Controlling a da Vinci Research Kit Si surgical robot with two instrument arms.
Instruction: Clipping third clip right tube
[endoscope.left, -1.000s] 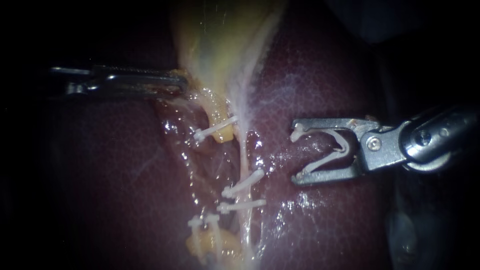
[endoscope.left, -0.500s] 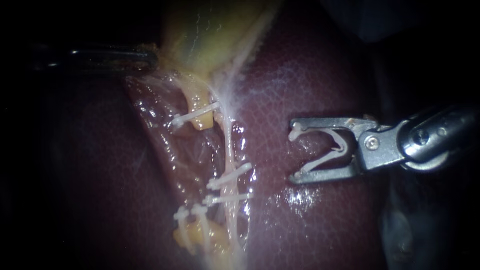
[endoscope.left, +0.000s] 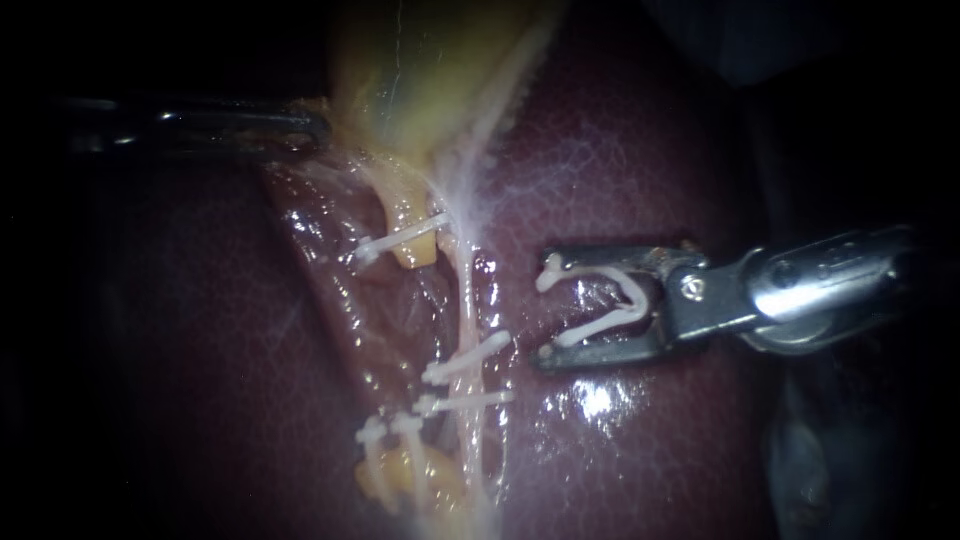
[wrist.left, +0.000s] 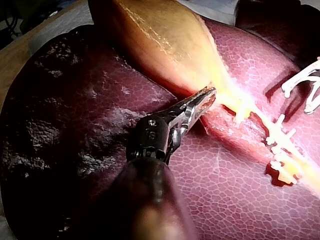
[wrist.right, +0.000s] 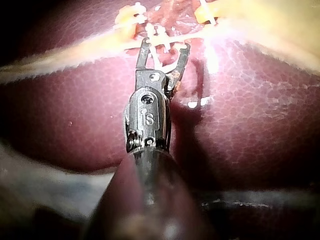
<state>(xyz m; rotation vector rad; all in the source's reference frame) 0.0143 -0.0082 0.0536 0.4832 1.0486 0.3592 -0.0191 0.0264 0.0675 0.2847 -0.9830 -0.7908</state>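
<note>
Dark red liver (endoscope.left: 650, 150) fills the field, with the yellow gallbladder (endoscope.left: 420, 80) at its top. The left instrument (endoscope.left: 318, 126) has its jaws clamped on the gallbladder's lower edge and holds it out toward the view's left. From there the right tube (endoscope.left: 466, 300) runs down the endoscope view as a pale, nearly upright strand. Two clips (endoscope.left: 468, 357) cross it low down, close together.

The right instrument (endoscope.left: 543, 312) comes in from the right. Its jaws stand wide apart, each bearing on one leg of an open white clip (endoscope.left: 600, 327), with the mouth facing the tube. The jaw tips are near the tube but not touching it. They sit opposite the bare stretch above the upper placed clip, and the lower tip is about level with that clip.

The tube lies straight ahead of the mouth, roughly square to the jaws' line. The next move looks like a short advance leftward until the tube sits between the legs. The lower jaw risks snagging the upper placed clip.
</note>
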